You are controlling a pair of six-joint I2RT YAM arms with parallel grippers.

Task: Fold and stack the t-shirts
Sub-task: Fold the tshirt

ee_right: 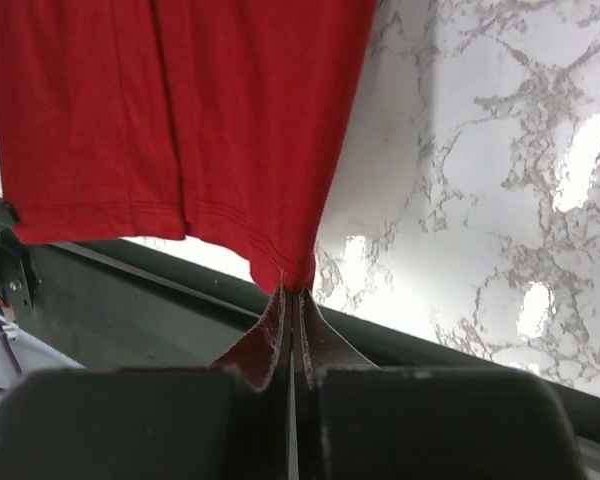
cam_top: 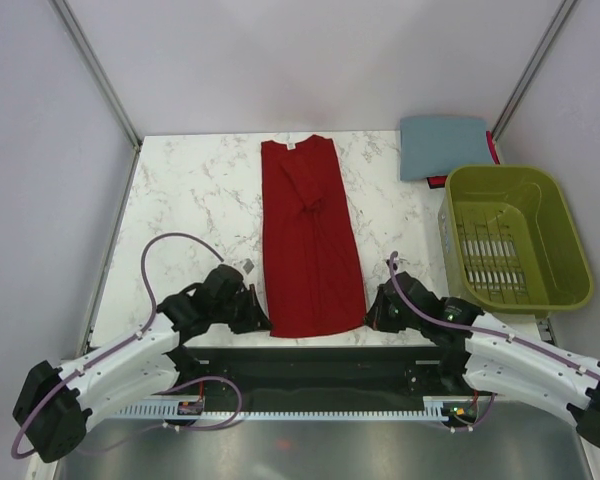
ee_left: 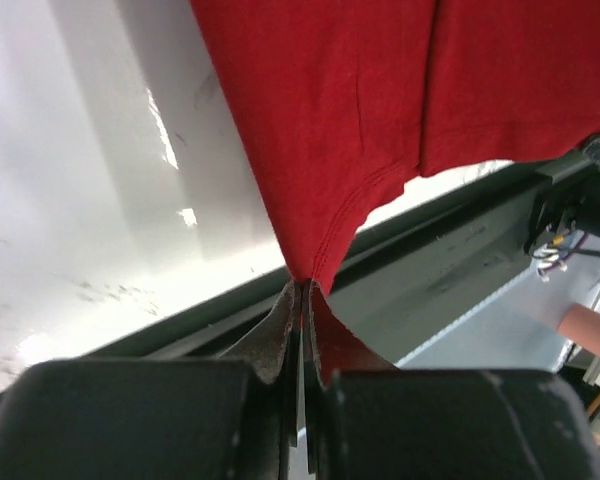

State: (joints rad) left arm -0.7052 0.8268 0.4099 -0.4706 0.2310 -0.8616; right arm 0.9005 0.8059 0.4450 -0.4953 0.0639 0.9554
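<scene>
Pinching the near-left hem corner of the dark red t-shirt (cam_top: 308, 240), the left gripper (ee_left: 302, 292) is closed on cloth. The shirt lies folded lengthwise on the marble table (cam_top: 190, 200). The right gripper (ee_right: 290, 295) clamps its near-right corner. The slate blue-grey t-shirt (cam_top: 442, 146) lies folded behind the olive basket (cam_top: 500, 180).

This is a robot test cell in a lab. Plain pale wall panels (cam_top: 310, 60) on bare metal posts (cam_top: 93, 65) box in a marble-patterned table (cam_top: 190, 190). White robot arms at lower left (cam_top: 120, 365) and lower right (cam_top: 520, 355) sit on a metal rail (cam_top: 310, 408), trailing loose purple cables (cam_top: 147, 268).
</scene>
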